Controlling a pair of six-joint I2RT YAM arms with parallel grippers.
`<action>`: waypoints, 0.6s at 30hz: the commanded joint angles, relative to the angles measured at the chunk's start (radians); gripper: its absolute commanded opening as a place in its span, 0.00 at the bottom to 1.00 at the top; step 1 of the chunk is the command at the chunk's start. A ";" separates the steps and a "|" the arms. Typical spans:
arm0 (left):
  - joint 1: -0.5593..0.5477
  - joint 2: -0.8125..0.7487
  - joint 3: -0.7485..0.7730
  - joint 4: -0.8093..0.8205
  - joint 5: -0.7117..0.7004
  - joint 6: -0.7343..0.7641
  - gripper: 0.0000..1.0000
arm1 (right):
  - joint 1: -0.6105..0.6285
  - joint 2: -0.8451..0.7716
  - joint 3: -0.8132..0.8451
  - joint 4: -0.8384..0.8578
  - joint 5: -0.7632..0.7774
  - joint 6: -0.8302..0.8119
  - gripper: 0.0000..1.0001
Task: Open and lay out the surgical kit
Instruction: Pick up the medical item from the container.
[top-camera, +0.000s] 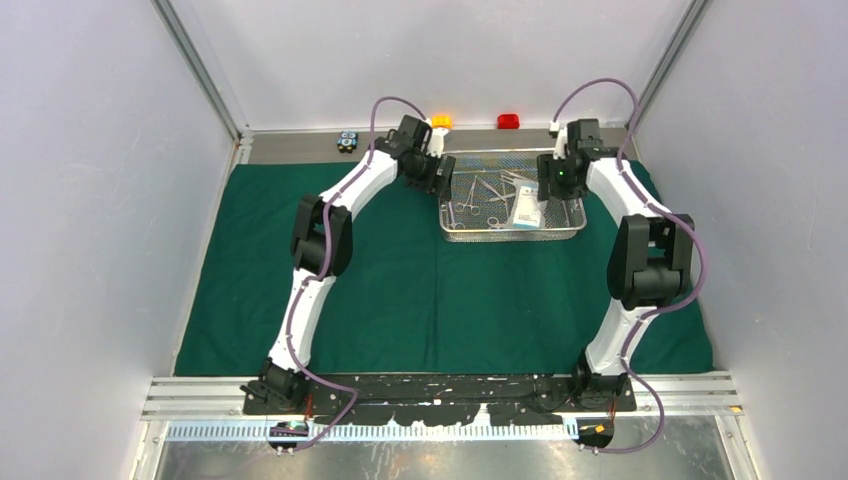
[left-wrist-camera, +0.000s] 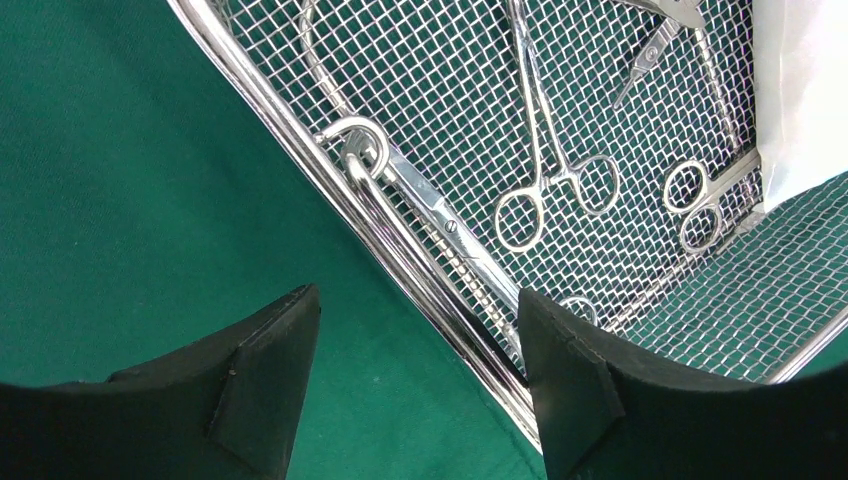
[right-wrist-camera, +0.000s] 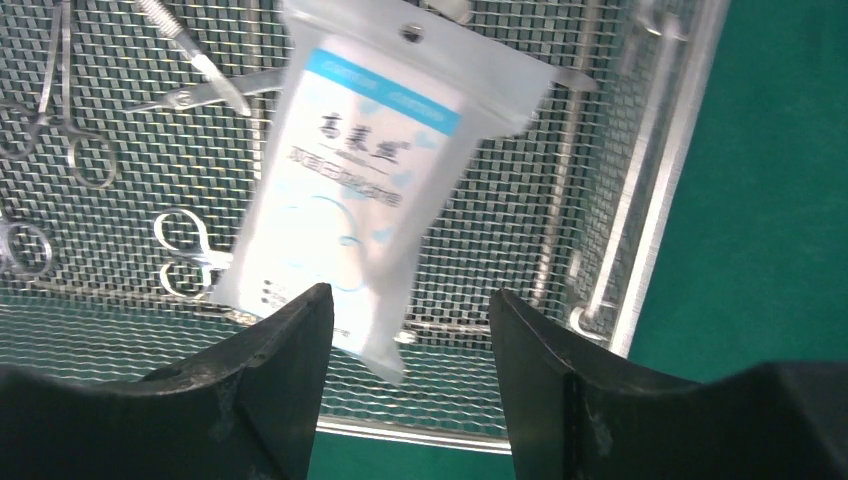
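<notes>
The dark green cloth wrap (top-camera: 430, 290) lies spread flat on the table. The silver wire-mesh tray (top-camera: 573, 229) sits on its far part, holding steel scissors, forceps (left-wrist-camera: 548, 178) and tweezers, plus a white-blue packet (top-camera: 527, 209). My left gripper (left-wrist-camera: 415, 330) is open over the tray's left rim (left-wrist-camera: 330, 195), one finger over the cloth, the other at the mesh wall. My right gripper (right-wrist-camera: 405, 335) is open above the tray's right part, over the near end of the packet (right-wrist-camera: 355, 190). Neither holds anything.
Small blocks stand on the bare strip behind the cloth: black-blue (top-camera: 347, 141), orange (top-camera: 440, 122), red (top-camera: 508, 121). White walls enclose the table on three sides. A metal rail (top-camera: 440, 390) runs along the near edge at the arm bases.
</notes>
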 joint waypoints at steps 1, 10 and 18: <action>0.014 -0.075 0.022 -0.016 -0.028 0.033 0.74 | 0.056 0.028 0.052 0.014 0.012 0.039 0.64; 0.000 -0.071 -0.072 0.000 0.048 0.024 0.63 | 0.080 0.093 0.029 0.001 -0.011 0.059 0.64; -0.043 -0.118 -0.192 0.017 0.098 0.042 0.50 | 0.081 0.079 -0.019 -0.017 -0.077 0.053 0.52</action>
